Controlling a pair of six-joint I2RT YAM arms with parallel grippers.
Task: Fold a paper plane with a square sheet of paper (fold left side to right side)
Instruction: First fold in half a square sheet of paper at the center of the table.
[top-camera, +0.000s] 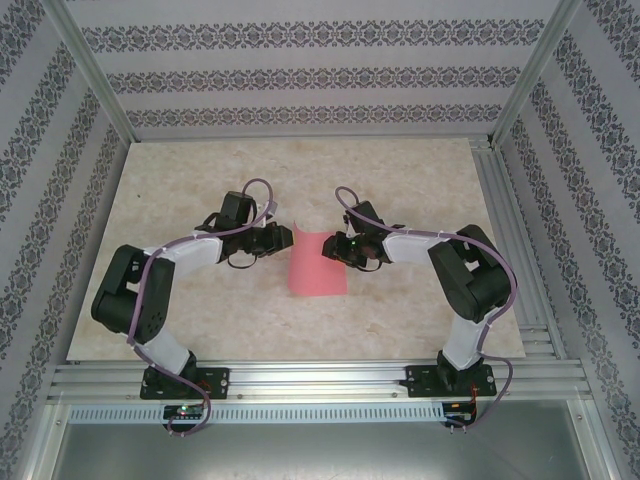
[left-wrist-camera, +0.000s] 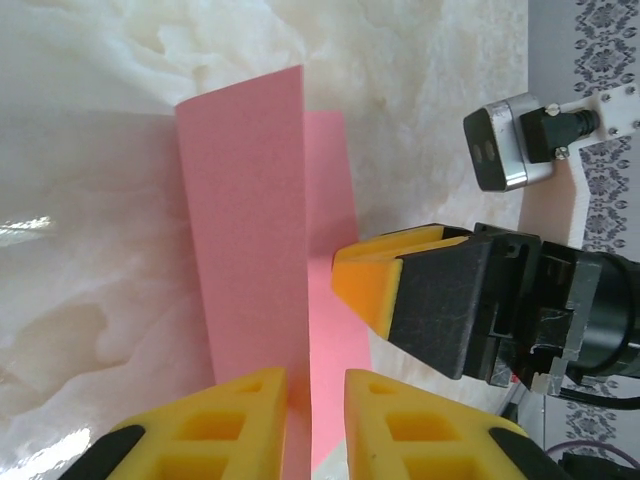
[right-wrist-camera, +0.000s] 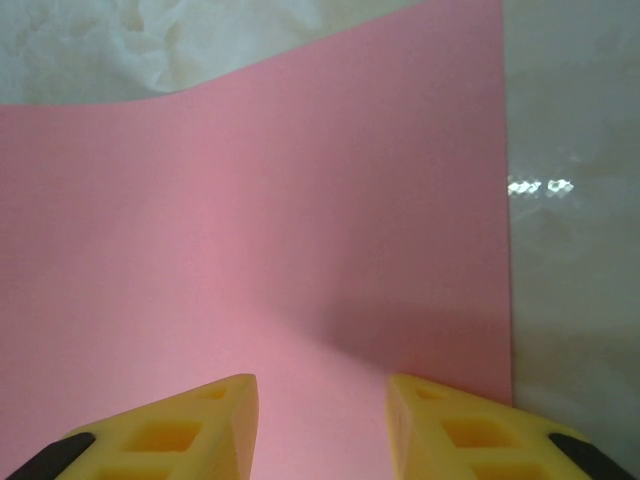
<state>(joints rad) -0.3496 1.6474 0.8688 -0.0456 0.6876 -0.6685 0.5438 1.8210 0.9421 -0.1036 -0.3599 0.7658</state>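
The square sheet of paper (top-camera: 318, 270) is pink and lies mid-table between the two arms, partly folded over. In the left wrist view its left flap (left-wrist-camera: 245, 200) stands up off the lower layer, and the flap's edge runs into the narrow gap of my left gripper (left-wrist-camera: 315, 385), whose jaws stand slightly apart. My left gripper (top-camera: 284, 240) is at the sheet's left top corner. My right gripper (top-camera: 335, 250) hovers at the sheet's right top; its fingers (right-wrist-camera: 225, 410) stand open just above the flat pink paper (right-wrist-camera: 300, 230). One of its fingers (left-wrist-camera: 385, 285) rests near the lower layer.
The light marbled tabletop (top-camera: 200, 180) surrounds the sheet. An aluminium rail (top-camera: 320, 380) runs along the near edge, with posts and patterned walls on the other sides. The right wrist's camera (left-wrist-camera: 510, 145) hangs close to my left gripper.
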